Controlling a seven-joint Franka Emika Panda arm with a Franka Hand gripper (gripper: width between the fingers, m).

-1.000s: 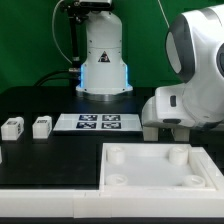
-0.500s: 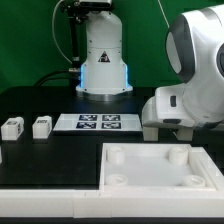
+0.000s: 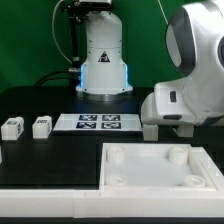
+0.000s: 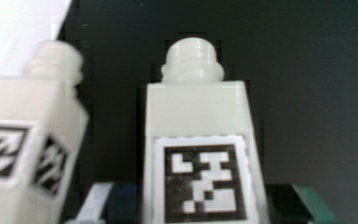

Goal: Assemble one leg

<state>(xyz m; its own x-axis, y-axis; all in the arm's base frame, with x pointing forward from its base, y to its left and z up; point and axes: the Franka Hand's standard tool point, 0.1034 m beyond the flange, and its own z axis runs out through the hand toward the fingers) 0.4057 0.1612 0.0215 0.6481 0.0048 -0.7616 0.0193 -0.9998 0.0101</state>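
Wrist view: gripper [image 4: 202,208] jaws apparently closed on the leg [image 4: 201,110]. Step: grasping. Next: lift, align over a corner socket [image 3: 118,155].

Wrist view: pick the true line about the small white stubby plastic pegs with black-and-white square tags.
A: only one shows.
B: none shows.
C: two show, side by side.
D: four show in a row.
C: two such pegs are in the picture, a middle leg in line with the closed gripper and a second leg beside it.
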